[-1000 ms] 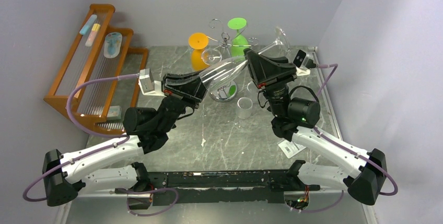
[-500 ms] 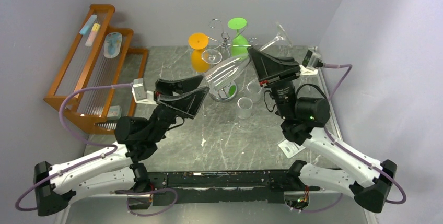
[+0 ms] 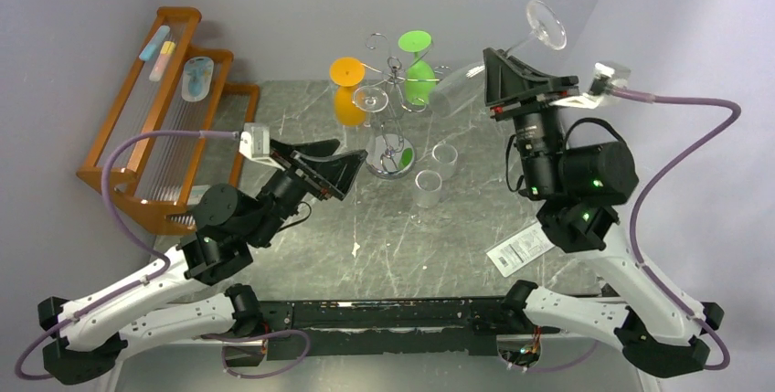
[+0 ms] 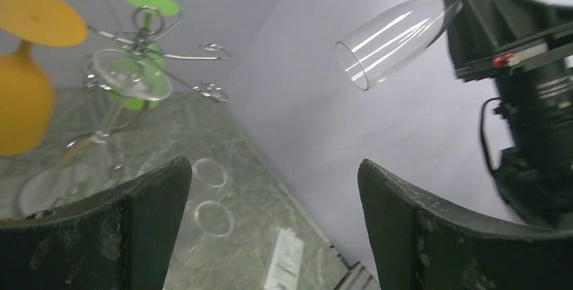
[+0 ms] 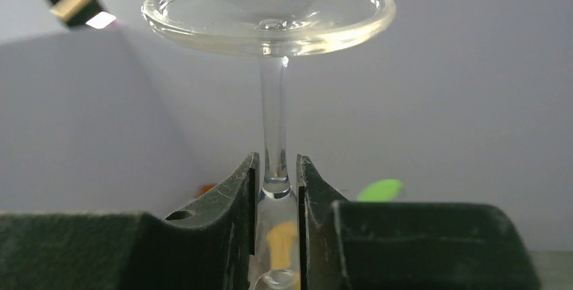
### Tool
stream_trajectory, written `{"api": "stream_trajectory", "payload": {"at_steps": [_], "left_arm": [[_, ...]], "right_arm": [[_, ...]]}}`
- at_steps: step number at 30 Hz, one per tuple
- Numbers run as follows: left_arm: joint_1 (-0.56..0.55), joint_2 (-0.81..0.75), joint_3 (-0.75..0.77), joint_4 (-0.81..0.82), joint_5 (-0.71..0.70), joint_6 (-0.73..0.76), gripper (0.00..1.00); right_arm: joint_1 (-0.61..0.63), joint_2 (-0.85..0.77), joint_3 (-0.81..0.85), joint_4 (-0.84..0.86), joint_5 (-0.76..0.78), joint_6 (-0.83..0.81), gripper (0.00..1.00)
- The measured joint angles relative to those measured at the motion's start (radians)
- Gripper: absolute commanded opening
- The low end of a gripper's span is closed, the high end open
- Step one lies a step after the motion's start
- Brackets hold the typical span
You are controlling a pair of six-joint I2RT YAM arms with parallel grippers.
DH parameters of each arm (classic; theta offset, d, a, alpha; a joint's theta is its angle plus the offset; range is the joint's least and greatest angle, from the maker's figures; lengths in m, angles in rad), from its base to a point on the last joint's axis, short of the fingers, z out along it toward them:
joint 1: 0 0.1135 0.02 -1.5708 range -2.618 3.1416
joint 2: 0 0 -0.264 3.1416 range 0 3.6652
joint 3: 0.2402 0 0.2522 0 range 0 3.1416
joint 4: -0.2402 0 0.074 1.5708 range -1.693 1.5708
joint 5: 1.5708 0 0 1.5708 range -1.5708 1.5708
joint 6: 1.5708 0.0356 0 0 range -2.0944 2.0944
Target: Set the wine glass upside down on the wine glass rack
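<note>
Top view: the left gripper (image 3: 347, 154) has let go of the wine glass (image 4: 395, 38), spread its jaws wide and drawn back toward the lower left. The right gripper (image 5: 277, 175), clamped on the stem, has lifted the glass from the centre of the frame to the upper right, foot now uppermost.

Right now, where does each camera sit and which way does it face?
Top: above and behind, looking down on the table, rack, left arm and right arm.
Left wrist: on the left arm, looking across past its open jaws at the rack and the glass.
Right wrist: on the right arm, looking along its jaws, shut on the glass stem, toward the wall.
Shared: all three show the glass.
</note>
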Motion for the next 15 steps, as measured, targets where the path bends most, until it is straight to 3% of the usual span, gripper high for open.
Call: {"api": "stream_trajectory", "payload": {"at_steps": [8,15], "left_arm": [[0.000,0.040,0.083,-0.217,-0.107,0.035,0.97],[0.000,0.017,0.089,-0.340,-0.165,0.051,0.97]], "right_arm": [[-0.062,0.179,0.075,-0.166,0.231,-0.322,0.00],[-0.363,0.292,0.032,-0.320,0.110,-0.291,0.00]]}}
